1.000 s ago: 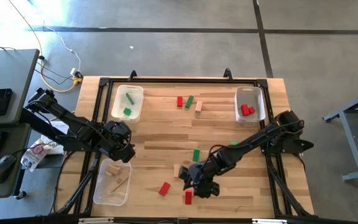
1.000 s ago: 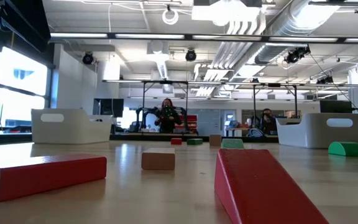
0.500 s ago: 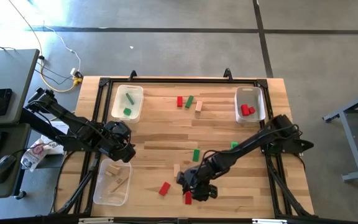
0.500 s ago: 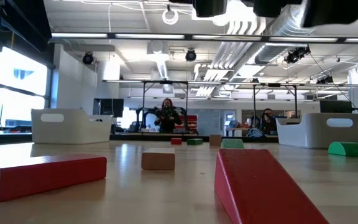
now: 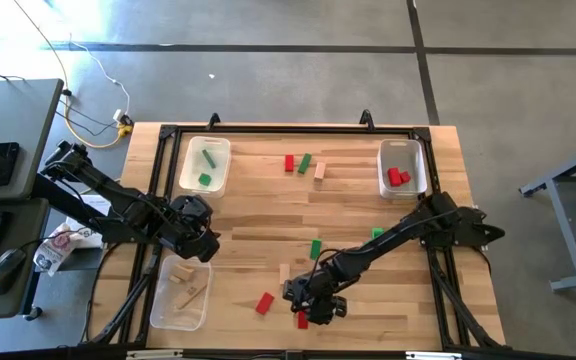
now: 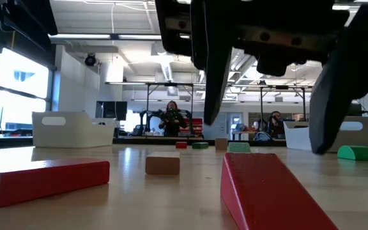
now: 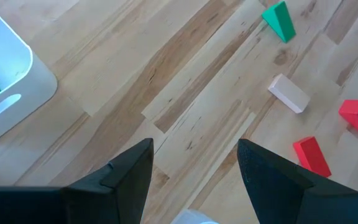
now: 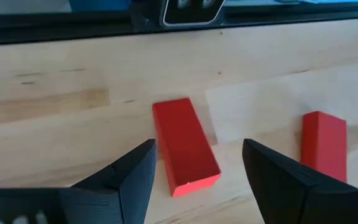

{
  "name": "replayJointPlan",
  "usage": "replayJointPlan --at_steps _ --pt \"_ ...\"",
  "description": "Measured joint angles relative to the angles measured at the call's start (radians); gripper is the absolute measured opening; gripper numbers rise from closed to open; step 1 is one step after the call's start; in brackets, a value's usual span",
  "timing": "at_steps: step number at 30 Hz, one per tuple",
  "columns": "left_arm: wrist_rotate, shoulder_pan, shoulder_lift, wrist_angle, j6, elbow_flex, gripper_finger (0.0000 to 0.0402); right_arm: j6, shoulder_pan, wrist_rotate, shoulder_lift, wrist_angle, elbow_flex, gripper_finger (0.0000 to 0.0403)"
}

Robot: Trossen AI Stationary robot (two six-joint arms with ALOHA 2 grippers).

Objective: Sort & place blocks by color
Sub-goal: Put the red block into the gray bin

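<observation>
Now my right gripper (image 5: 304, 303) hangs spread wide over a red bar (image 8: 185, 146) near the desk's (image 5: 368, 200) front edge, fingers either side, not touching. My left gripper (image 5: 198, 240) waits open between the two left bins.

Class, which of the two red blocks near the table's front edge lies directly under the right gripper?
The red wooden bar lying between the open right gripper's fingers; the other red bar lies off to the side.

Robotics lab: exposed ceiling ducts (image 6: 299, 29), concrete floor (image 5: 268, 80), other robot rigs (image 6: 165, 102) behind.
</observation>
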Motion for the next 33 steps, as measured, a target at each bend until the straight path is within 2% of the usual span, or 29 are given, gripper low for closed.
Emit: replayJointPlan --at_steps 17,24,33 --pt "0.0 0.0 0.0 -0.001 0.0 0.0 0.0219 -0.001 -0.011 0.033 0.05 0.012 0.0 0.0219" --pt "0.001 0.0 0.0 -0.002 0.002 0.0 0.0219 0.002 -0.013 0.03 0.059 0.009 0.0 0.0187" --pt "-0.001 0.0 0.0 -0.002 0.008 0.0 0.0219 0.042 -0.01 0.029 0.059 -0.006 0.002 0.012"
